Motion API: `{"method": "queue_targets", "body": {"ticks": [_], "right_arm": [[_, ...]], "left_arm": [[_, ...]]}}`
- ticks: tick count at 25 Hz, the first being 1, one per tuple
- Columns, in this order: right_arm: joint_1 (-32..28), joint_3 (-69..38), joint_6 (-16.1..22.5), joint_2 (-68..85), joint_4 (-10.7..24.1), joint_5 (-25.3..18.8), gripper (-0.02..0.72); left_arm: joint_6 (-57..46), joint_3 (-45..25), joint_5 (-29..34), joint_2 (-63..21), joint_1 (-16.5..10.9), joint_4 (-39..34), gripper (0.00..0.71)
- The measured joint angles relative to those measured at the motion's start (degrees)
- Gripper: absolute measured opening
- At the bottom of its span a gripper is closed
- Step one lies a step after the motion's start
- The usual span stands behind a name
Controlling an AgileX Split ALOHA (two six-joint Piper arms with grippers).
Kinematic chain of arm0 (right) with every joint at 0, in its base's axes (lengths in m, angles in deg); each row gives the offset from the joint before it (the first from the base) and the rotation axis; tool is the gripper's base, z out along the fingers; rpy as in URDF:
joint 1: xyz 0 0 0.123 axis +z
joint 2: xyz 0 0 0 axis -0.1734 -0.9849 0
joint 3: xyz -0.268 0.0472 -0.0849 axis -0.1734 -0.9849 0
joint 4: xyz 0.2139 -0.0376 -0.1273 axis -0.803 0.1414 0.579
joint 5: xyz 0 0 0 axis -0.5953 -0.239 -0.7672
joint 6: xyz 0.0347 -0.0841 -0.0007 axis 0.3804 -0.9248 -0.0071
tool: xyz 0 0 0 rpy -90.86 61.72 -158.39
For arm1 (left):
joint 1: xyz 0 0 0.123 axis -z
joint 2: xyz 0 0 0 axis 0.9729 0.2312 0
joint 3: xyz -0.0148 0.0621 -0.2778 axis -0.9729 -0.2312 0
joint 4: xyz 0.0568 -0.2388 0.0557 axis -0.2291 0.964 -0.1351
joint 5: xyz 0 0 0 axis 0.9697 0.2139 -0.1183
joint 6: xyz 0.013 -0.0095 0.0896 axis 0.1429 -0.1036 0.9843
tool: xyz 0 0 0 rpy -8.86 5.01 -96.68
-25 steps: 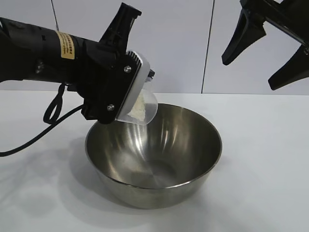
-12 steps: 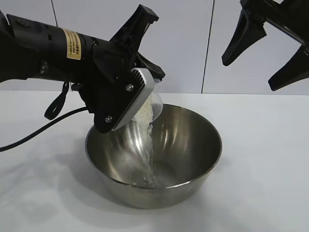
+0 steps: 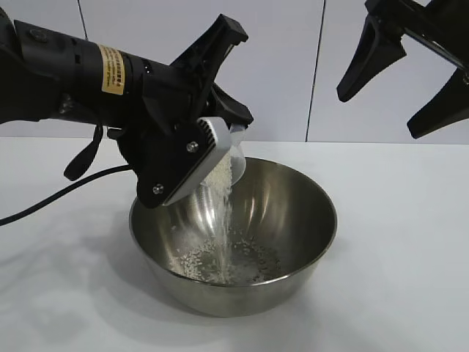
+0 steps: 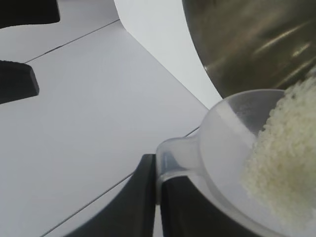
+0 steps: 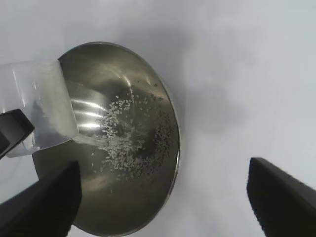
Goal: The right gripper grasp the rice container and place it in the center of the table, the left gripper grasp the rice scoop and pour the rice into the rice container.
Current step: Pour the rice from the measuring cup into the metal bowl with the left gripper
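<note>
The steel rice container (image 3: 293,213) stands on the white table (image 3: 403,257) near the middle. My left gripper (image 3: 233,130) is shut on the handle of the clear rice scoop (image 3: 236,158), tipped steeply over the container's near-left rim. Rice (image 3: 220,213) streams from the scoop and lies scattered on the container's bottom (image 5: 126,140). In the left wrist view the scoop (image 4: 222,133) still holds rice (image 4: 281,158), with my fingers (image 4: 143,197) pinching its handle. My right gripper (image 3: 403,84) hangs open and empty, high at the upper right, above and beside the container (image 5: 148,207).
A black cable (image 3: 51,202) trails over the table at the left of the container. White wall panels (image 3: 278,66) stand behind the table.
My left gripper has tipped the scoop further over the container. Rice that sat in the scoop now pours out, and grains have gathered on the container's bottom. The right gripper has not moved.
</note>
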Motion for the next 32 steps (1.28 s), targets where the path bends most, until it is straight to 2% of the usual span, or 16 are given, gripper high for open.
{"method": "queue_targets", "body": {"ticks": [32], "right_arm": [[0.0, 0.0, -0.2, 0.0, 0.0, 0.0, 0.631]], "left_arm": [[1.5, 0.0, 1.3, 0.0, 0.0, -1.0, 0.009]]}}
